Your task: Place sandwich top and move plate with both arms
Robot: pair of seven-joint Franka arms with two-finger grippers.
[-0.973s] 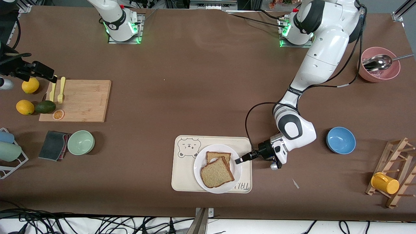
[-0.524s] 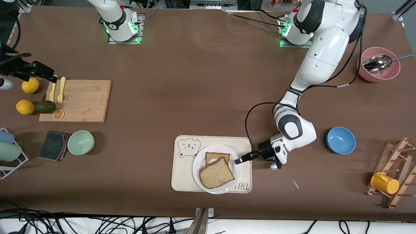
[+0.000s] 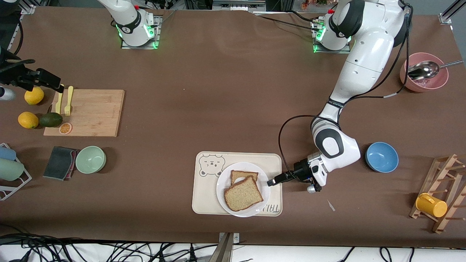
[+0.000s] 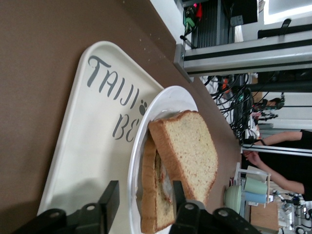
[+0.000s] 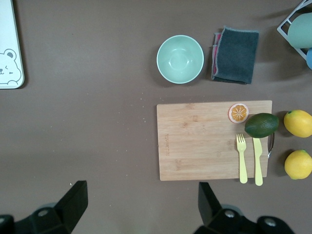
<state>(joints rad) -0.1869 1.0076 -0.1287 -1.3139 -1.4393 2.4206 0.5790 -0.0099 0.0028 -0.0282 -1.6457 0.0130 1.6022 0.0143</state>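
Hovering low over the cream tray (image 3: pixel 204 203), the left gripper (image 3: pixel 270 182) sits at the plate's (image 3: pixel 222 199) three o'clock edge, its fingers (image 4: pixel 111 199) parted with the rim between them, gripping nothing. The sandwich top (image 3: pixel 243 193) lies on the plate, apart from the fingertips, resting askew on a lower bread slice (image 3: pixel 241 175) (filling barely visible). The right gripper (image 3: pixel 43 82) waits up in the air, spread wide, over the table beside the wooden cutting board (image 3: pixel 94 112), near the lemons (image 3: pixel 34 95).
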